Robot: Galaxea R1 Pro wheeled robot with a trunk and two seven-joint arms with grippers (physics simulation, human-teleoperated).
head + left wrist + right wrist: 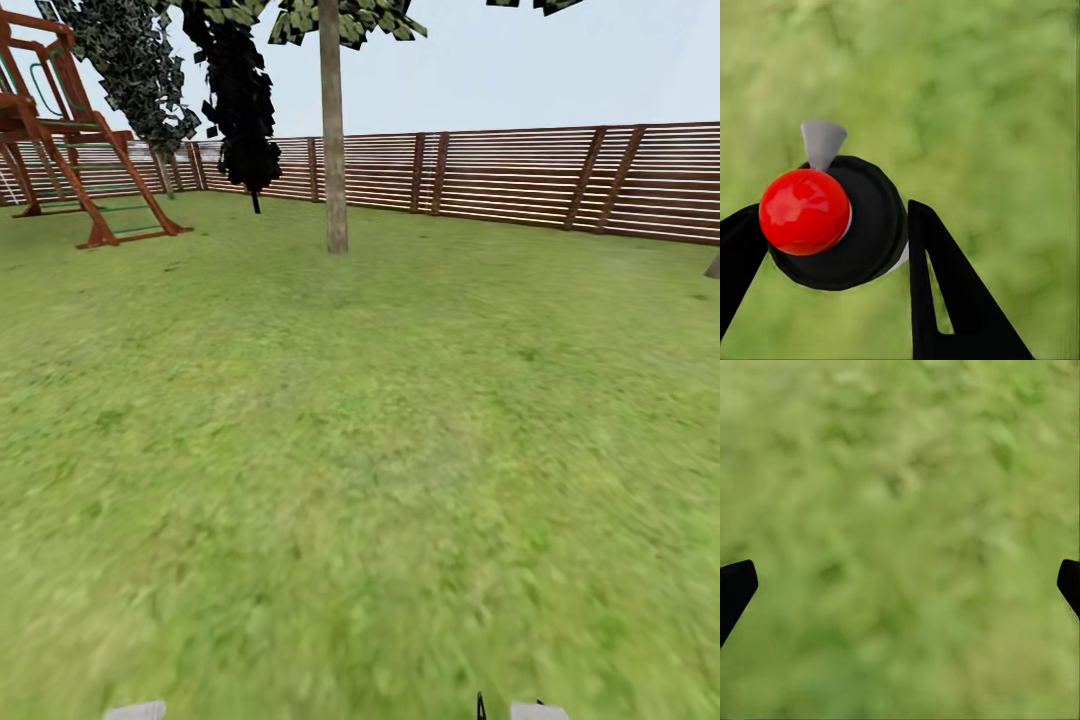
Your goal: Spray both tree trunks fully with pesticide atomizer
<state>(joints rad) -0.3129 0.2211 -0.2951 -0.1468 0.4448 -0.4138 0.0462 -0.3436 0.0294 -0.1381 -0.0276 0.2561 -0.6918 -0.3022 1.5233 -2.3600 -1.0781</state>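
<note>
My left tool [832,240] is gripping the pesticide atomizer [840,225] over the grass [1005,112]. My right tool [900,585] is hanging spread wide, empty. A tree trunk [333,140] is standing well ahead near the fence [560,180].

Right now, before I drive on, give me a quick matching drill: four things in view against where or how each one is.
Things:
1. atomizer
2. right gripper
3. tree trunk
4. wooden play frame

States:
A. open over bare grass
B. far left, by the fence
C. between the left gripper's fingers
D. upright ahead, centre of the lawn

Pairs: 1-C, 2-A, 3-D, 4-B
</note>
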